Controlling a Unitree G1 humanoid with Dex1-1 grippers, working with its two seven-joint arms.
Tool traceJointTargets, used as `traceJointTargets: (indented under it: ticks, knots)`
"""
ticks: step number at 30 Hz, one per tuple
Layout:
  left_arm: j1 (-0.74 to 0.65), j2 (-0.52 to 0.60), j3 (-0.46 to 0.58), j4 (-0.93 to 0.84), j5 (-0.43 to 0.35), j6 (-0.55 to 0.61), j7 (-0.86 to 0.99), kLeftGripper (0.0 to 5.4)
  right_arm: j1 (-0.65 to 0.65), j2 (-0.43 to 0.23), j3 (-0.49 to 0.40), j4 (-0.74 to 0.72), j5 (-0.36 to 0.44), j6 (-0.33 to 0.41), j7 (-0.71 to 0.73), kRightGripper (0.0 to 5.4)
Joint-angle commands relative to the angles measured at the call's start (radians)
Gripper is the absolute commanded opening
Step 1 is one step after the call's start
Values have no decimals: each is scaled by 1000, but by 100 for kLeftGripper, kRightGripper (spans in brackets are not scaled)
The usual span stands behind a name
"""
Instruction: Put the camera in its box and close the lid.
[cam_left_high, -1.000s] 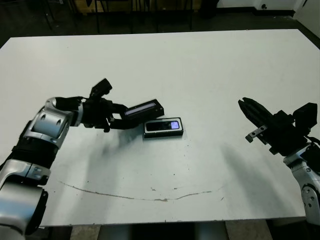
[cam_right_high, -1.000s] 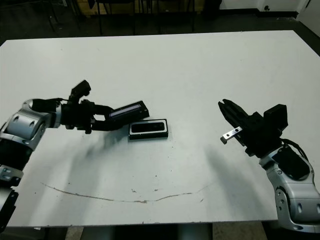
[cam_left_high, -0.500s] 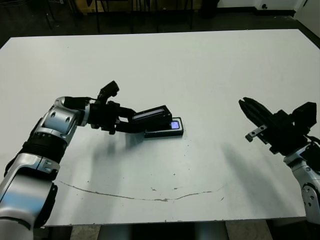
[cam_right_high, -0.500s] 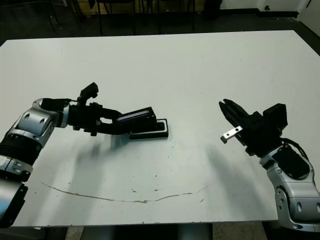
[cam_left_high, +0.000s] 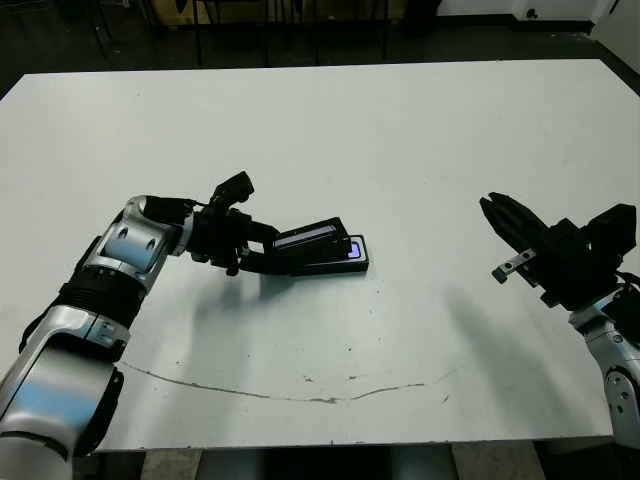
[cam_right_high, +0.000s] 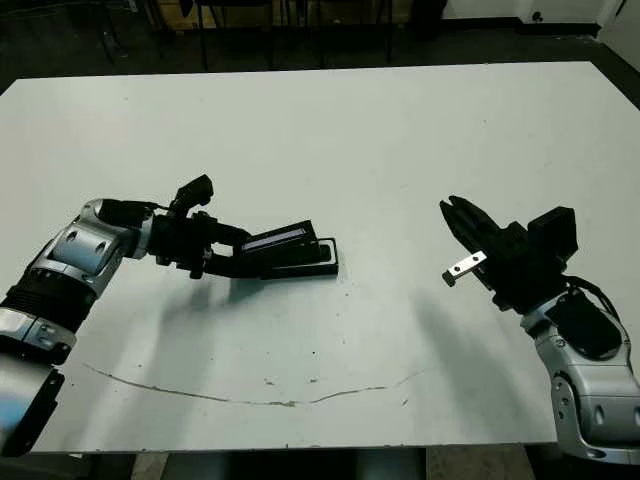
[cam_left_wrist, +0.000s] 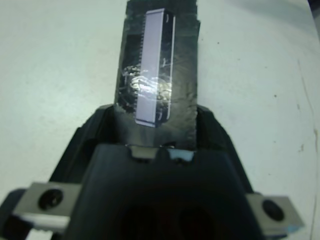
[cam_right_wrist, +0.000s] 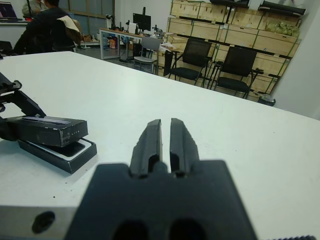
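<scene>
Left gripper (cam_left_high: 262, 256) clamped on lid (cam_left_high: 308, 237), tilted over box (cam_left_high: 345, 263) holding camera (cam_left_high: 351, 250). Right gripper (cam_left_high: 492, 208) closed, empty, well apart.

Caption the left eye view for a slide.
Left gripper lowers the lid onto the box holding the camera.

black lid (cam_left_high: 308, 240) (silvery strip), white table (cam_left_high: 400, 140), white-lined box (cam_right_wrist: 67, 154)
</scene>
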Motion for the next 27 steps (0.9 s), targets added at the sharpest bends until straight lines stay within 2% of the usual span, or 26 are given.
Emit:
traceJointTargets:
  ticks: [1, 5, 9, 12, 17, 20, 23, 27]
  knots:
    - [19, -26, -37, 29, 21, 1, -28, 273, 11, -10, -3, 8, -3, 10, 1, 0]
    - [22, -35, -52, 43, 36, -10, -21, 273, 11, -9, -1, 18, -17, -5, -1, 0]
    - [30, -36, -66, 24, 56, -15, -9, 273, 16, -10, -4, -9, -13, 25, -12, 0]
    - [31, -46, -68, 32, 56, -11, -14, 273, 9, -1, -7, 27, -2, -9, 10, 0]
    - [33, -58, -74, 31, 69, -34, -6, 273, 10, -11, -5, 8, -2, 22, -2, 0]
    - [27, -70, -75, 27, 73, -29, 4, 273, 8, -12, -2, 20, -22, -5, 0, 0]
    - [25, -82, -72, 25, 73, -35, 9, 273, 2, 1, -5, 51, -7, -26, 17, 0]
    - [21, -92, -93, 8, 105, -52, 33, 273, 9, -14, -3, 11, -21, 3, -1, 0]
